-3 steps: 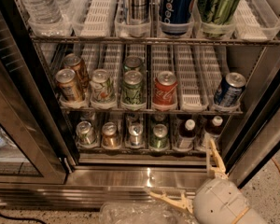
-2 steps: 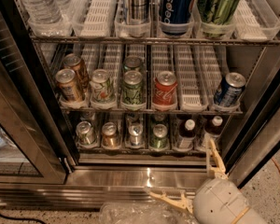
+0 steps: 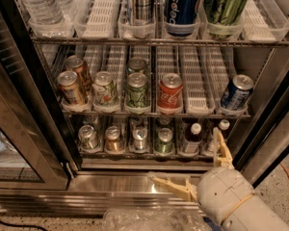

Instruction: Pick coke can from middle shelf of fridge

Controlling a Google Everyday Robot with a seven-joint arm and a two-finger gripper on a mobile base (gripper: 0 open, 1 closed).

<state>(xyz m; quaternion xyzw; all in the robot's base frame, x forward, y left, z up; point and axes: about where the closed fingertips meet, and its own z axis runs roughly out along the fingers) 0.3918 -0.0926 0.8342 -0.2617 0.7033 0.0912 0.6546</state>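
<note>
The coke can point(image 3: 170, 94) is red with white script and a silver top. It stands upright in a white slotted lane on the middle shelf point(image 3: 197, 110) of the open fridge point(image 3: 135, 182), right of centre. My gripper point(image 3: 190, 160) is low in front of the fridge's steel base, below and to the right of the coke can and well apart from it. Its two tan fingers point(image 3: 220, 148) are spread wide, with nothing between them.
On the middle shelf stand two green cans point(image 3: 136, 90), a pale can point(image 3: 105, 88), two bronze cans point(image 3: 71, 86) and a blue can point(image 3: 237, 92). Tall cans and water bottles fill the rack above. Cans and dark bottles point(image 3: 192, 137) fill the rack below. Crumpled clear plastic point(image 3: 149, 219) lies on the floor.
</note>
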